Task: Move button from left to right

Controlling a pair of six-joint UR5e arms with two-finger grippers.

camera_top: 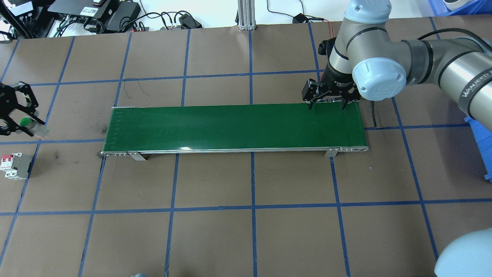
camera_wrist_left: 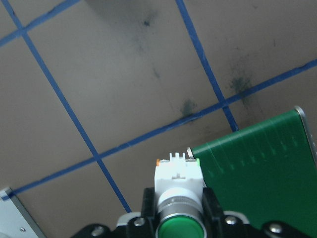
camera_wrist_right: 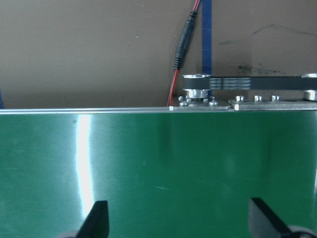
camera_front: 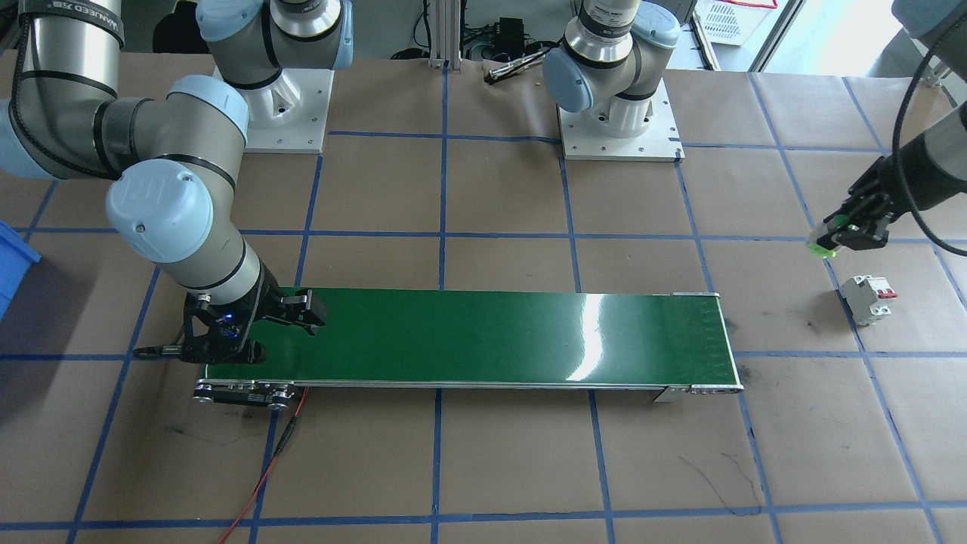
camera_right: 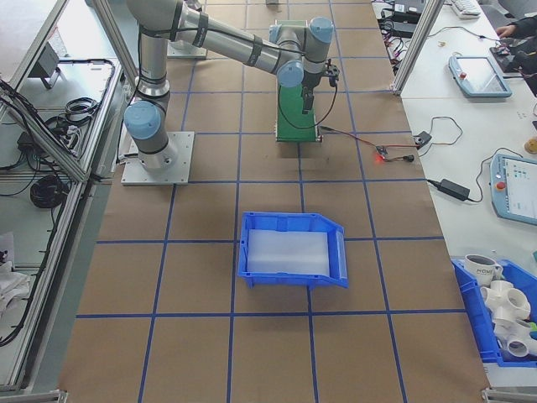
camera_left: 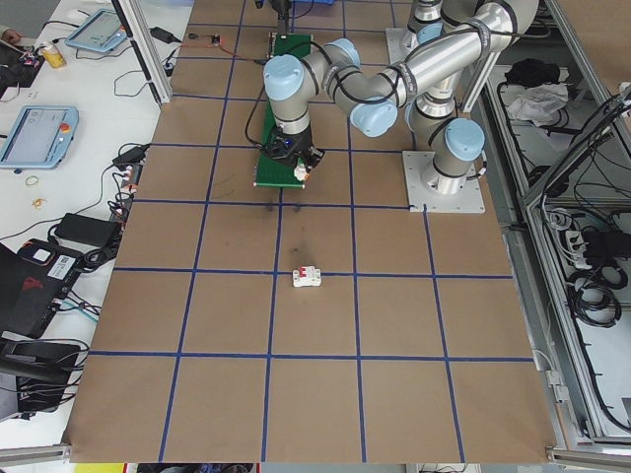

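left tool [camera_top: 17, 115]: raised above the brown papered desk [camera_top: 246, 215], off the end of the green conveyor belt [camera_top: 234, 129], its fingers clamped on the button [camera_top: 25, 122].
button: held between the left tool's fingers, clear of the desk; in the left wrist view its round green cap [camera_wrist_left: 180, 229] faces the camera and its whitish body [camera_wrist_left: 178, 173] points away, down toward the desk, just short of the belt's near corner.
right tool [camera_top: 326, 100]: poised over the belt's far end, over the middle of its width, fingers spread apart with nothing between them; in the right wrist view both black fingertips [camera_wrist_right: 96, 218] show over bare green belt.
circuit breaker [camera_top: 15, 166]: white with red toggles, lying on the desk near the left tool, apart from it and from the belt.
belt: lies between the two tools, its surface bare and glaring with reflected light.
blue bin [camera_right: 292, 250]: on the desk beyond the right tool, well apart from the belt.
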